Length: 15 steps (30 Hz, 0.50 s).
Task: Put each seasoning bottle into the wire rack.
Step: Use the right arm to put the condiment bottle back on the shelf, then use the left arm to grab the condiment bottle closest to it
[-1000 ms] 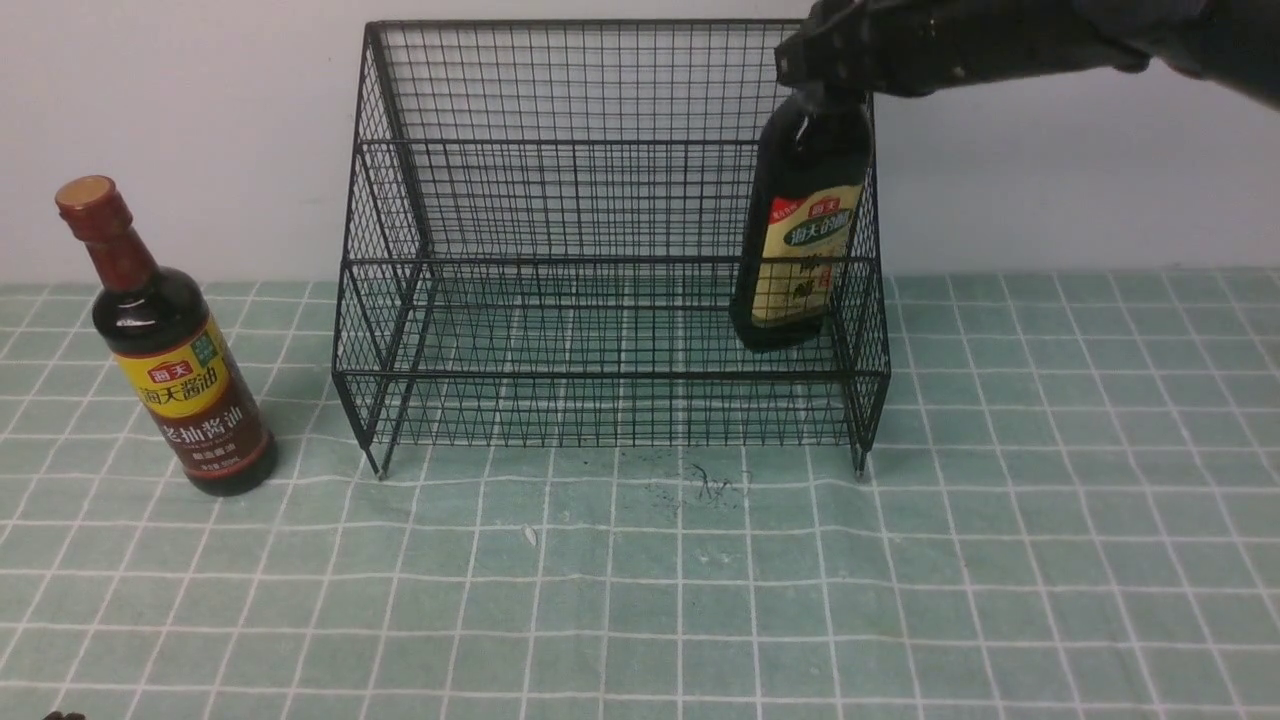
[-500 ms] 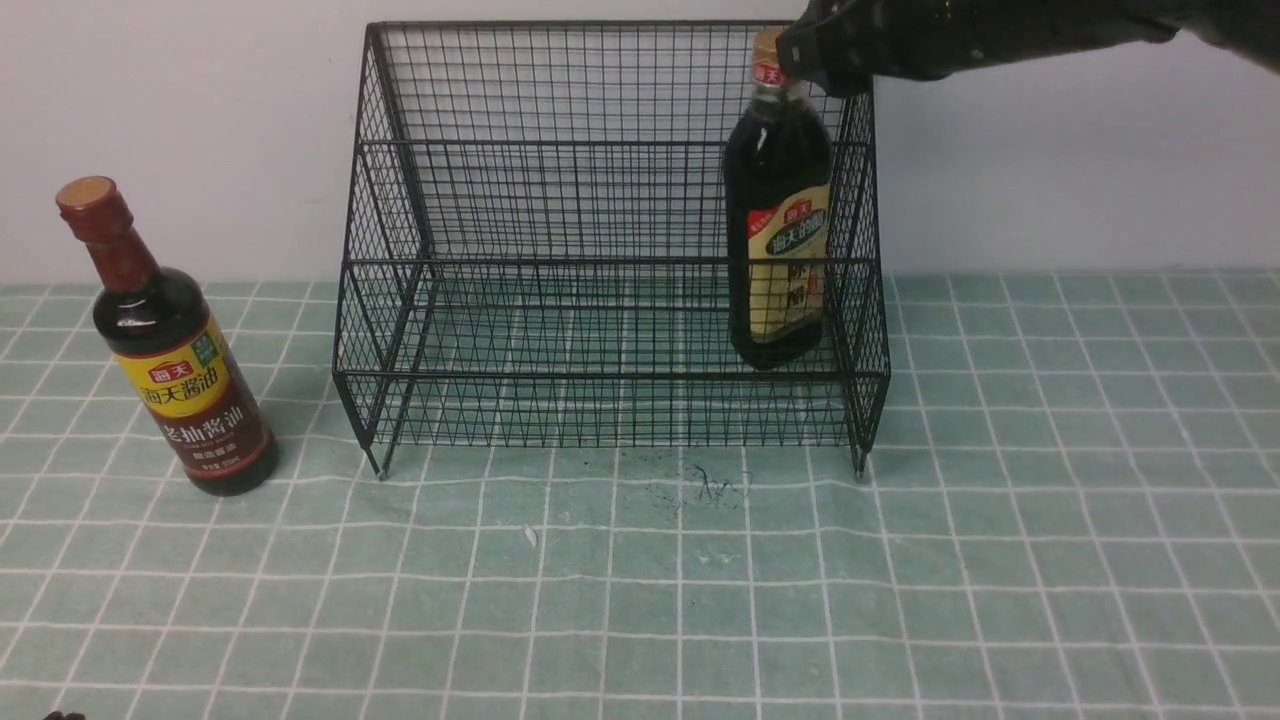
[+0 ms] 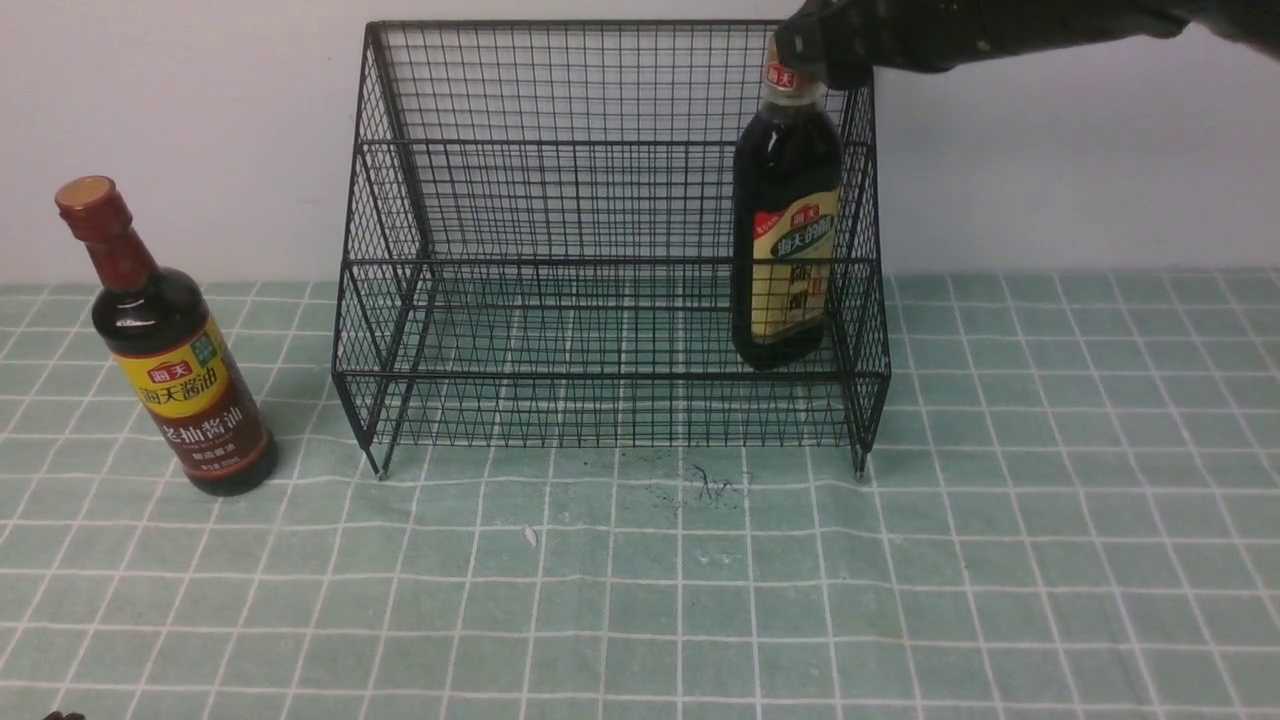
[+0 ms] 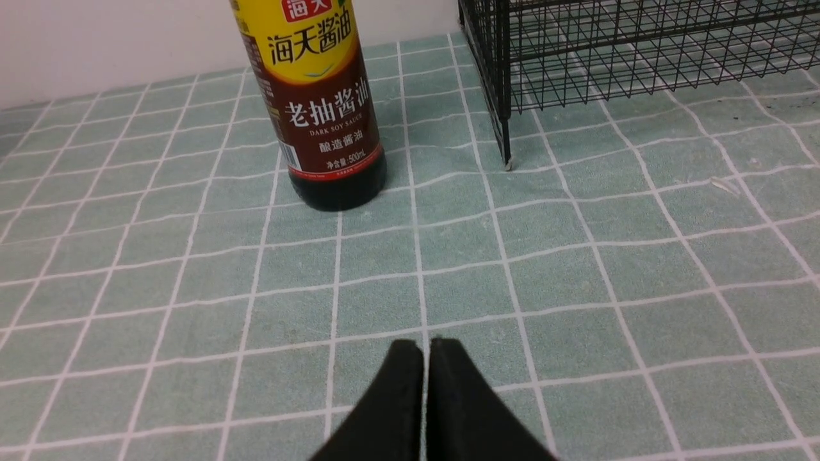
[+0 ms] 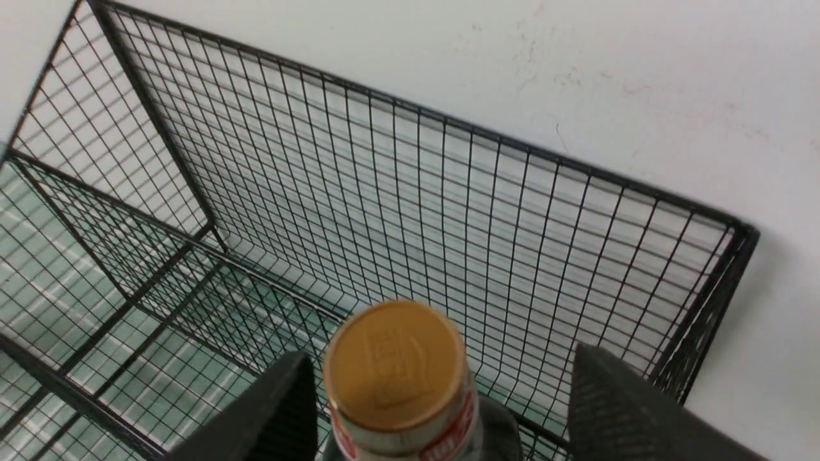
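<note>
The rack [image 3: 560, 200] stood at the back of the green checked cloth [image 3: 900, 560], against the wall [image 3: 150, 100]. Directions below take the front view as a clock face centred on the rack.

The red-neck bottle [image 3: 175, 370] stood upright on the cloth at 9 o'clock, outside the rack and well apart from it. The tan-cap bottle [image 3: 786, 230] stood upright inside the rack at the 3 o'clock end of the lower tier. It was just beside the side mesh, with its base on the wire floor.

The right gripper [image 5: 439, 355] hung at 12 o'clock of that bottle, directly over its cap [image 5: 394, 358], with its jaws wide. The cap sat between the 2 fingers [image 5: 275, 410], close to 1 and well clear of the other. Whether the near finger touched it could not be told.

The left gripper [image 4: 426, 349] was low over bare cloth, at about 7 o'clock of the red-neck bottle. Its jaws were pressed together and held nothing.
</note>
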Motion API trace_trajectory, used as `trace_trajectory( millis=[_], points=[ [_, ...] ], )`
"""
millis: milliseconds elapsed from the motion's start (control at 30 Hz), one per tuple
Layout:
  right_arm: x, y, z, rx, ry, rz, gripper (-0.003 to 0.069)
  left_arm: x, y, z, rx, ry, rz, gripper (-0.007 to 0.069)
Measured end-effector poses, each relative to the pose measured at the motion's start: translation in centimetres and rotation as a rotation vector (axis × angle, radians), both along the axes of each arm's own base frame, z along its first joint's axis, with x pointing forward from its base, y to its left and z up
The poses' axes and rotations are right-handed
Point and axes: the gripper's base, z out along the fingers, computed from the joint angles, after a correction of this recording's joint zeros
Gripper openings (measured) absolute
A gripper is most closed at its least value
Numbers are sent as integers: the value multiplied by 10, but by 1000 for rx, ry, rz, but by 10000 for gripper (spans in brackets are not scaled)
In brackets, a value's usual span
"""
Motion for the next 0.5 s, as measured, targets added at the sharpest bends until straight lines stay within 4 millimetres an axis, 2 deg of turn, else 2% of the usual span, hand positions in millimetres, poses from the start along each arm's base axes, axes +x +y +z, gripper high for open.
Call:
trace_trajectory(
  millis=[200, 267, 333, 433, 500],
  points=[
    [-33, -10, 34, -58, -15, 42, 451, 0, 0, 0, 0, 0, 0, -6],
    [-45, -13, 39, -105, 31, 72, 388, 0, 0, 0, 0, 0, 0, -6],
    [-54, -15, 35, -152, 110, 104, 298, 0, 0, 0, 0, 0, 0, -6],
    [-63, -16, 22, -204, 276, 141, 90, 0, 0, 0, 0, 0, 0, -6],
    [-63, -15, 15, -208, 334, 153, 25, 0, 0, 0, 0, 0, 0, -6]
  ],
)
